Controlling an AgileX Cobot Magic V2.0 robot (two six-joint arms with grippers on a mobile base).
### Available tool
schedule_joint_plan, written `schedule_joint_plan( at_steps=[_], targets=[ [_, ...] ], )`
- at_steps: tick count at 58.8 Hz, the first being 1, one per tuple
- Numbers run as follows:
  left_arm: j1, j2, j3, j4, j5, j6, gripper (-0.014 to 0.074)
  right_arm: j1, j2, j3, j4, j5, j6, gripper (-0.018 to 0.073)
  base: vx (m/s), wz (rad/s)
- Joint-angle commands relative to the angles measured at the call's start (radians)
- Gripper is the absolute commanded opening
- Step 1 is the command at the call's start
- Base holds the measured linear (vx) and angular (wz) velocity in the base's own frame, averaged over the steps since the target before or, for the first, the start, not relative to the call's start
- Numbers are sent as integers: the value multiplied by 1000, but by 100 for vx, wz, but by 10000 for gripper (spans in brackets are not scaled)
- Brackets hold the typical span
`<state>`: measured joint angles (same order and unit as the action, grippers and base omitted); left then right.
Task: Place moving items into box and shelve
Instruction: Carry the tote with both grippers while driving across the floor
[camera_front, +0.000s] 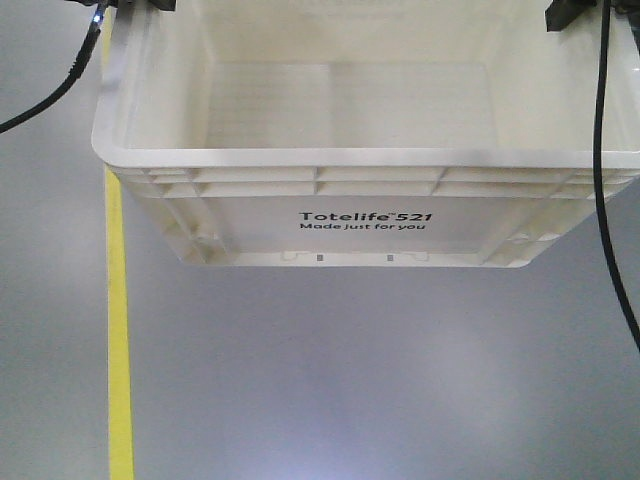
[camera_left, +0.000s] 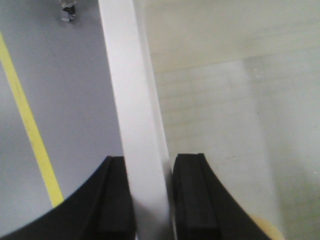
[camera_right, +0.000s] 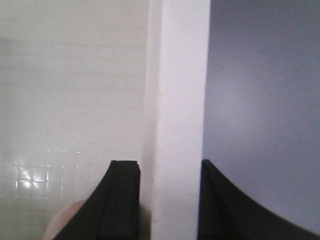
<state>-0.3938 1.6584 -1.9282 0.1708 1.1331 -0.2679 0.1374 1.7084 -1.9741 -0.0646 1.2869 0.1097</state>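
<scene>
Left wrist-mounted: left claw (camera_left: 150, 167) pinches the box (camera_left: 131, 95) rim; right claw (camera_right: 170, 167) likewise.

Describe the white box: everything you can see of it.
The box is a large white rectangular crate of what looks like slightly translucent plastic, open-topped, with a ribbed band under its rim and black print "Totelife 521 Made just for you" on the side facing the front camera. Nothing shows inside in the front view. It sits level, apparently held above the grey floor. The left gripper and right gripper each clamp a side rim, one finger inside, one outside.
</scene>
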Motion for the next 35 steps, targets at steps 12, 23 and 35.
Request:
schedule_joint_plan(
  at_steps=[12, 23, 35],
  targets=[
    [13, -70, -38, 131, -78, 4, 2, -19, -64, -39, -130, 2, -14, -5, 21, 60],
    [13, -70, -38, 131, -78, 4, 2, -19, -64, -39, -130, 2, -14, -5, 24, 59],
    [13, -70, -38, 131, -78, 4, 2, -19, -64, -39, -130, 2, -14, -5, 27, 54]
  ],
)
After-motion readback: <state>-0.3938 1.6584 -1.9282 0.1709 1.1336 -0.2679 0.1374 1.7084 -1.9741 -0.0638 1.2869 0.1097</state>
